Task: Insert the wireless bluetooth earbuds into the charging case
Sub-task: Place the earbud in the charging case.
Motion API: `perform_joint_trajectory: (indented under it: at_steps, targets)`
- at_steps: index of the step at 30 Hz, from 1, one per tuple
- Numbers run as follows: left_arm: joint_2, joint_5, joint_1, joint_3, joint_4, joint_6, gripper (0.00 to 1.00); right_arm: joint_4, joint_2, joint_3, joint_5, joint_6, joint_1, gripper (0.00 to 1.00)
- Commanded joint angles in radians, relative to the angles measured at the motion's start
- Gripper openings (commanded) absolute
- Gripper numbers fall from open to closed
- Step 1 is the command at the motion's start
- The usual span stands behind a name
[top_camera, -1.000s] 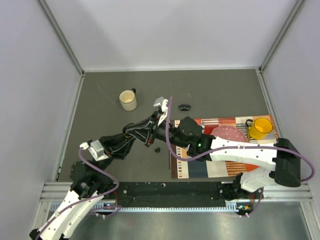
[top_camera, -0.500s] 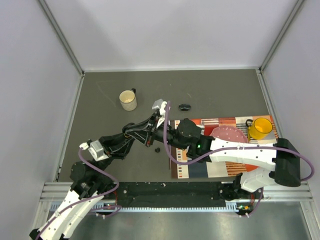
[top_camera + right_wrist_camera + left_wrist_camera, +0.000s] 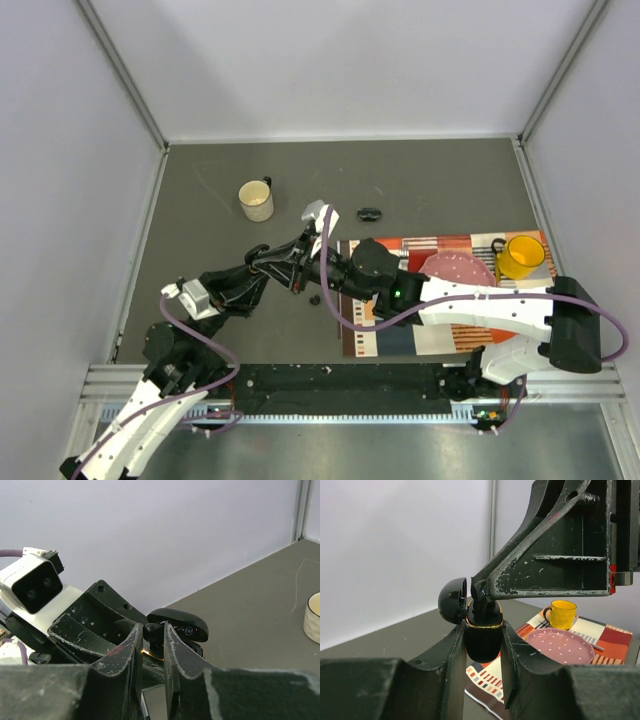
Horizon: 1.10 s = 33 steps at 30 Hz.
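Progress, by my reading: mid-insertion, with no bud confirmed seated.

Top view, left to right:
- Cream mug (image 3: pixel 256 200) sits at 12 o'clock of the meeting arms, well apart and not involved.
- Left jaws are pressed tight on the flanks of the charging case (image 3: pixel 483 647). They hold it upright, and it appears lifted off the counter (image 3: pixel 200 190). The lid (image 3: pixel 453 600) is hinged back toward 9 o'clock in the left wrist view.
- The case is glossy black and rounded, with a thin gold band at the mouth.
- One loose earbud (image 3: pixel 315 298) lies on the counter at 4 o'clock of the jaws, near the striped mat (image 3: pixel 400 340). It has yet to be fetched.
- Right jaws enter from 2 o'clock in the left wrist view, narrowed to a slit. They pinch the held earbud (image 3: pixel 152 634) right at the case mouth. The fingers hide the well, so I cannot tell whether it is seated.
- Both buds are tiny, black, rounded and shiny.
- A small dark oval object (image 3: pixel 369 213) lies at 1 o'clock, well apart. It is too small to tell whether it is a case or buds.

What is left, as I judge it: seat and release this bud, then fetch the loose one.
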Motion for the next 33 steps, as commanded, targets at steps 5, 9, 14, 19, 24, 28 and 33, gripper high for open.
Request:
perform_joint_trajectory:
  at_steps: [5,9,14,19,24,28,33]
  targets:
    - [-0.099,-0.016,-0.002,0.007,0.088,0.004,0.00,-0.066,0.011,0.062,0.022,-0.013,0.009,0.04]
    - [-0.098,-0.010,-0.002,0.009,0.085,0.004,0.00,-0.083,0.014,0.075,0.040,-0.010,0.011,0.04]
    - [-0.099,-0.005,-0.002,0.011,0.073,0.006,0.00,-0.109,0.012,0.092,0.056,-0.016,0.009,0.10]
    - [-0.099,-0.007,-0.002,0.012,0.068,0.014,0.00,-0.110,0.009,0.102,0.056,-0.014,0.009,0.16]
    - [-0.098,-0.008,-0.002,0.012,0.067,0.011,0.00,-0.098,0.008,0.103,0.062,-0.010,0.009,0.20]
    - [-0.098,-0.005,-0.002,0.011,0.064,0.006,0.00,-0.090,0.008,0.108,0.074,-0.001,0.009,0.21]
    - [-0.099,-0.001,-0.002,0.011,0.059,0.004,0.00,-0.096,0.006,0.117,0.088,0.001,0.011,0.27]
